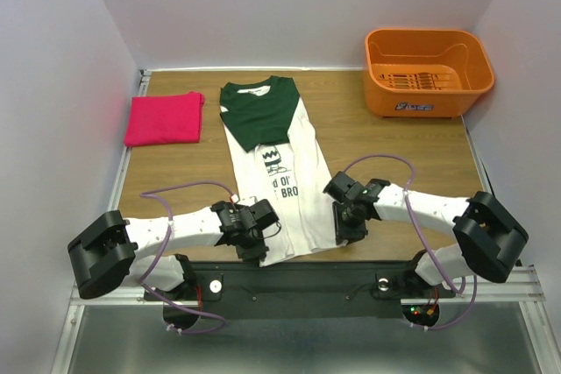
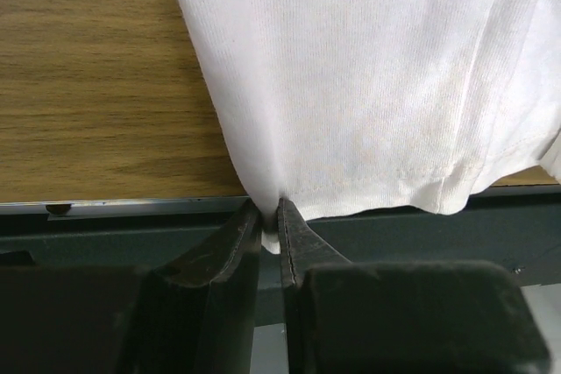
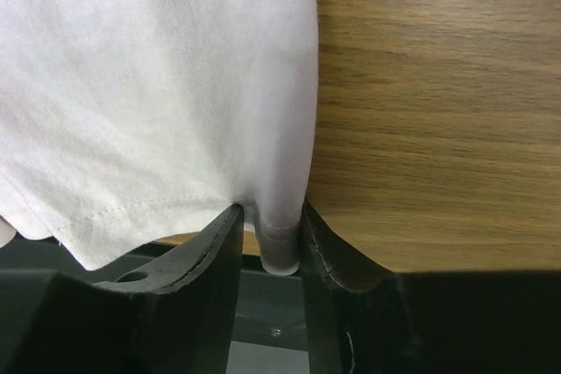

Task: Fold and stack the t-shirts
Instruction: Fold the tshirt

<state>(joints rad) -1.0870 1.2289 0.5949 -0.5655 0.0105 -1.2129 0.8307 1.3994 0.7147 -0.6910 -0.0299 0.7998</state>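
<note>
Desk point(image 1: 377, 142): white tee point(image 1: 279, 159) lies lengthwise down the middle. Collar at the far end, green sleeves tucked in, hem hanging just over the near edge.

Step in hand looks like the hem-to-collar fold.
- Left tool point(image 2: 270, 216): clenched on the left hem corner, cloth pinched thin between the jaws.
- Right tool point(image 3: 273, 221): closing on the right hem corner. A thicker doubled edge sits in the gap, jaws not yet tight on it.

To do it well:
- Raise both corners together and level.
- Keep the hem taut between them so the middle doesn't sag.
- Carry it low toward the collar, lay it square to the side edges, let go only once flat.

Risks, my read: left pinch sits right at the corner tip and may slip. Right is closing on more layers and may drag unevenly.

Count:
- 1 desk
- 1 white tee
- 1 orange basket point(image 1: 428, 72), far right corner
- 1 pink tee point(image 1: 164, 118), folded at far left, well apart from the white one (2 tees total)
- 2 tools
</note>
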